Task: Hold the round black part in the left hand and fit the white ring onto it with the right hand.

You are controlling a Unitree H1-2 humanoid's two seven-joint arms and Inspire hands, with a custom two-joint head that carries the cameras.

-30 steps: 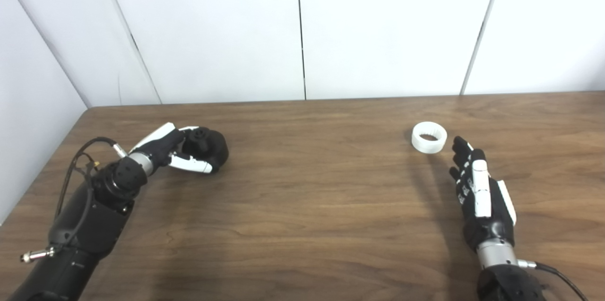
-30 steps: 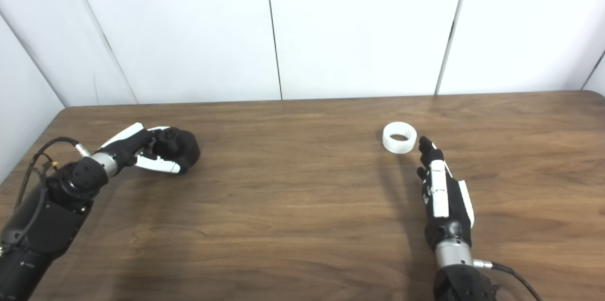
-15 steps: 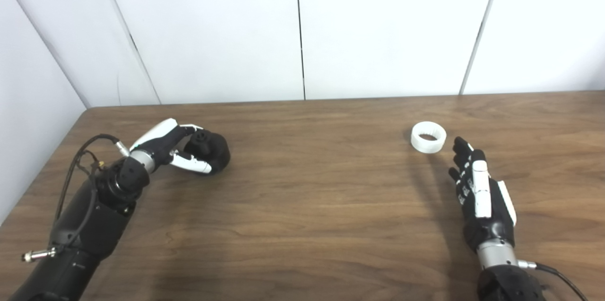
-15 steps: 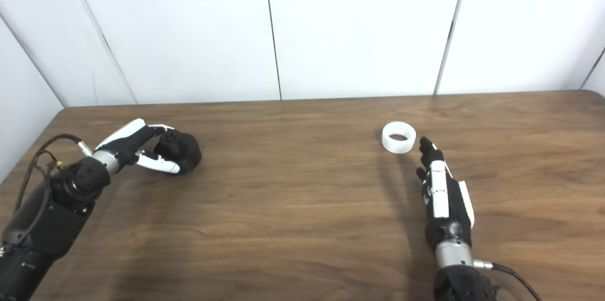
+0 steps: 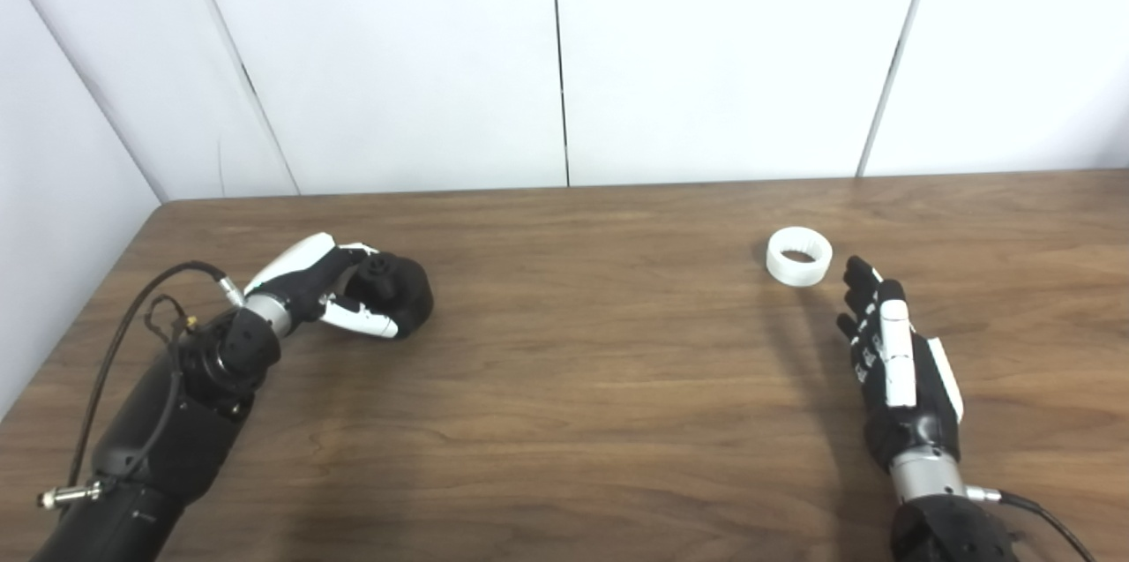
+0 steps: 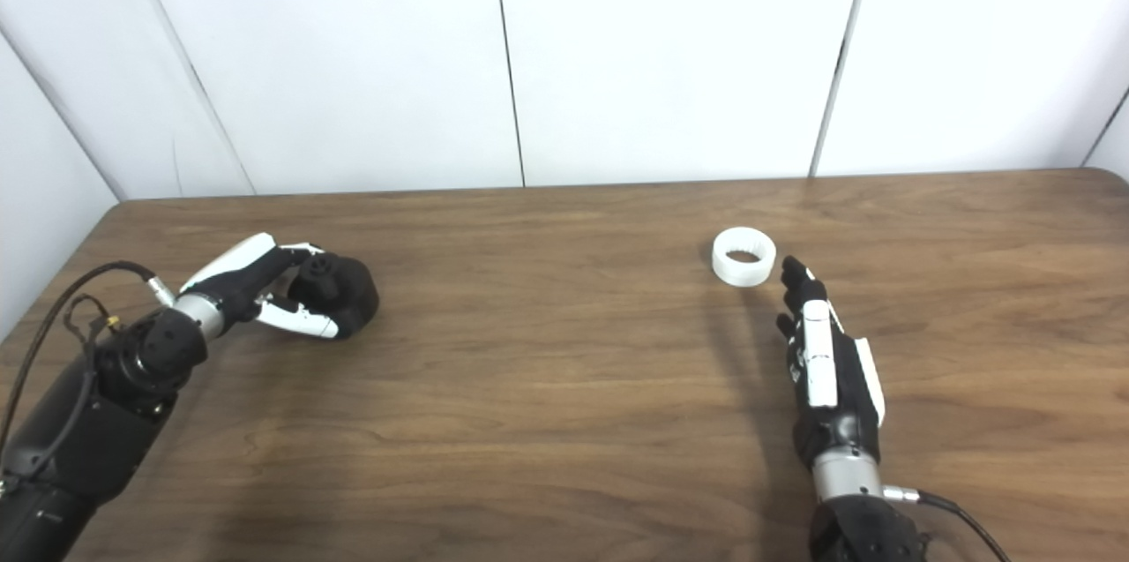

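Note:
The round black part [image 5: 404, 291] lies on the wooden table [image 5: 582, 368] at the left, with a small knob on its top. My left hand [image 5: 319, 290] is wrapped around it from the left, fingers around its far side and thumb along its near side. The white ring [image 5: 799, 256] lies flat on the table at the right, its hole facing up. My right hand [image 5: 893, 357] is open and empty, fingers stretched out, just near and right of the ring and not touching it. Both also show in the right eye view: the part [image 6: 351, 284] and the ring [image 6: 743, 256].
White wall panels [image 5: 564, 59] stand behind the table's far edge. The table's left edge runs close by my left arm [image 5: 168, 421]. A cable [image 5: 1032, 513] trails from my right wrist.
My left hand has shifted slightly right and toward me with the black part in it. My right hand and the white ring have not moved.

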